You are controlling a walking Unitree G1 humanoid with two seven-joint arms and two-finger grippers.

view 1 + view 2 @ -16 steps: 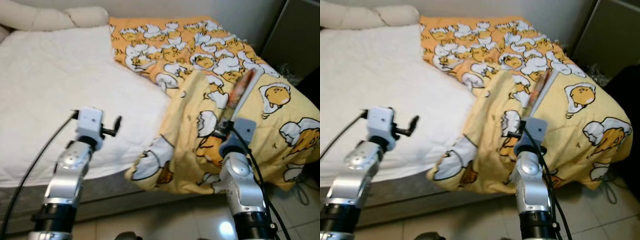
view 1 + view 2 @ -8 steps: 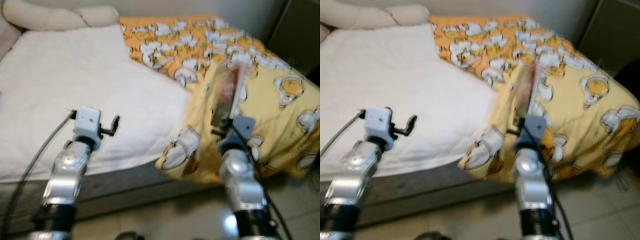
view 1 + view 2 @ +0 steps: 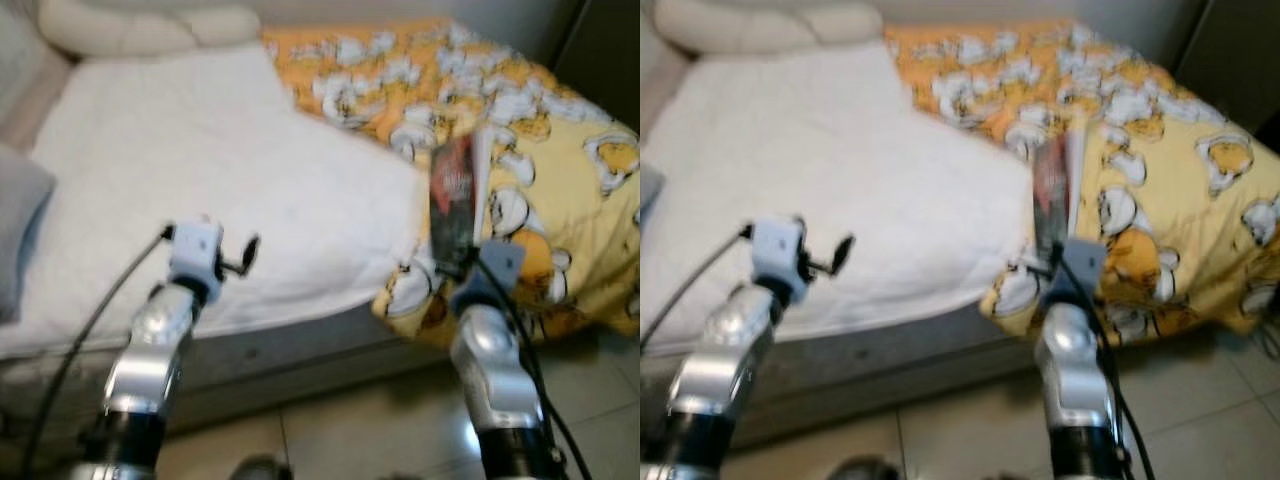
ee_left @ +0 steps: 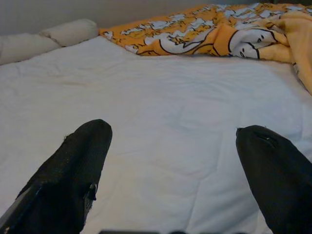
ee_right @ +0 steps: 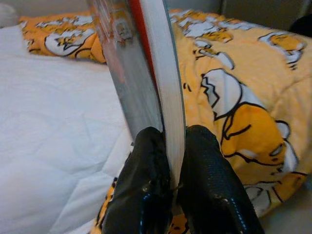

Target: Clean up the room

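Right gripper [image 5: 168, 161]: its two black fingers were pressed together on the lower edge of a book [image 3: 455, 195], which was held upright above the wrist.
Book: a dark, reddish cover and a white block of pages were seen; it was carried in front of the robot, over the edge of the bed [image 3: 300, 340], where the white sheet meets the yellow blanket. The title could not be read.
Left gripper [image 4: 170, 161]: its fingers were spread wide, with nothing between them; it was raised over the near part of the white sheet [image 4: 161, 102].
Blanket [image 3: 560, 200]: a yellow-orange cover with a cartoon egg print was left bunched on the right half of the bed, hanging over the edge toward the tiled floor [image 3: 350, 440].
Pillows [image 3: 150, 25]: two pale ones were set at the head of the bed.
Done: one loose thing, the book, was judged to be picked up.
Left: the book was not yet put away, and no shelf or table for it was shown; the blanket was not yet spread flat.
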